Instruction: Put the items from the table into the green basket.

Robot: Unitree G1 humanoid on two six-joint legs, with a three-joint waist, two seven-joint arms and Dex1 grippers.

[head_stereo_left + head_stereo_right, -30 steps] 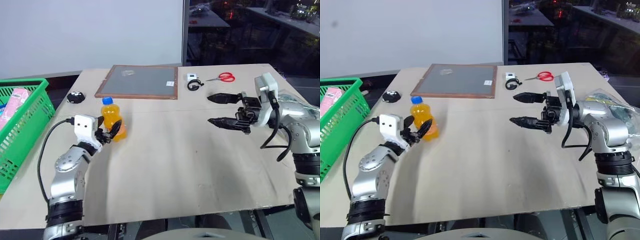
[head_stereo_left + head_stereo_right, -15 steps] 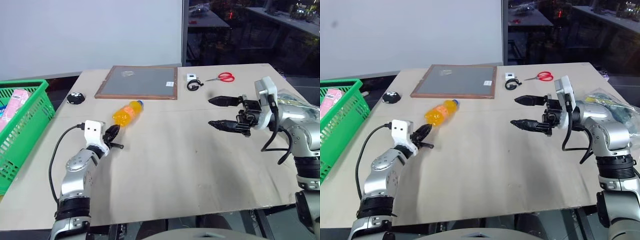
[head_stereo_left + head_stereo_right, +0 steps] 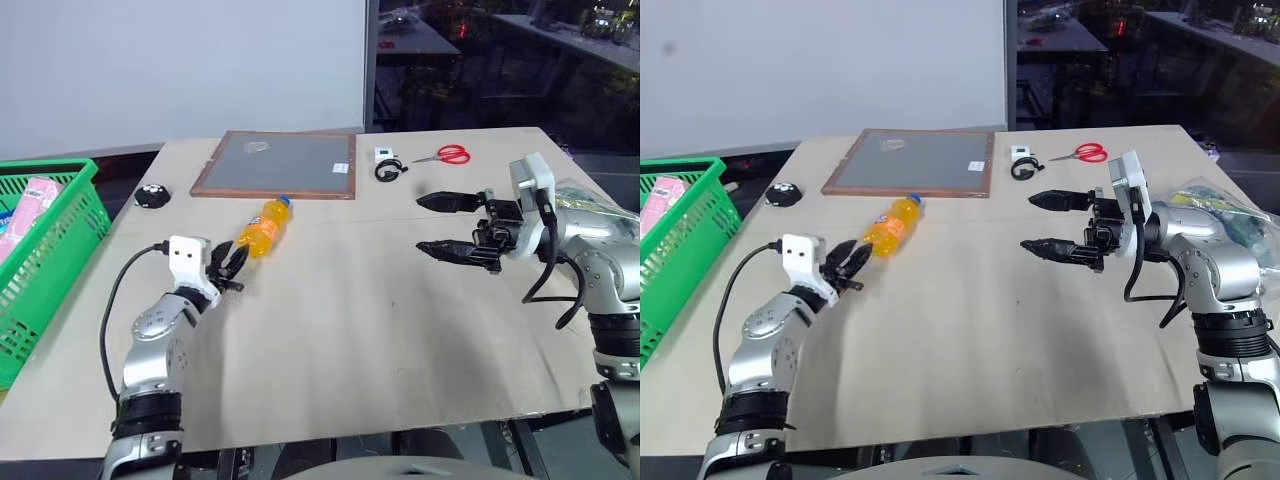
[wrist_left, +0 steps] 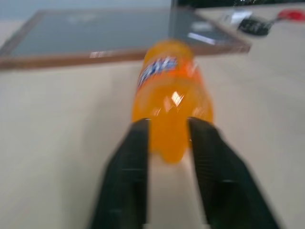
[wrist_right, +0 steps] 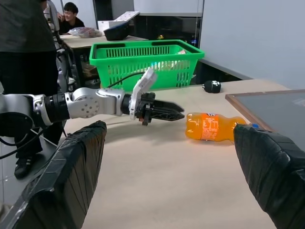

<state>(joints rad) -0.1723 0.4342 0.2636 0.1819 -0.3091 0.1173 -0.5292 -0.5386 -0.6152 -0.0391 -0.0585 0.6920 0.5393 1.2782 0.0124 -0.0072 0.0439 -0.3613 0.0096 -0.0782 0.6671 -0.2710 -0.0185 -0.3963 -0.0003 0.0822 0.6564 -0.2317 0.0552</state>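
Note:
The orange-drink bottle (image 3: 262, 226) lies on its side on the table, blue cap pointing toward the framed board. My left gripper (image 3: 232, 268) is open just behind the bottle's base; in the left wrist view the base (image 4: 169, 143) sits between the spread fingertips (image 4: 138, 138), and the bottle rests on the table. The green basket (image 3: 45, 250) stands at the table's left edge with the pink carton (image 3: 33, 196) inside. My right gripper (image 3: 420, 223) hovers open over the right side of the table, holding nothing. The clear plastic bag (image 3: 1230, 212) lies behind my right arm.
A wood-framed grey board (image 3: 275, 163) lies at the back, with a small white-and-black gadget (image 3: 388, 165) and red-handled scissors (image 3: 446, 154) to its right. A black round object (image 3: 152, 195) sits near the basket. People (image 5: 28, 33) are beyond the basket.
The bottle stood upright between my left fingers a second ago, then toppled and now lies on its side. My left gripper dropped lower, shut, then spread again behind the base. The right arm stayed still.

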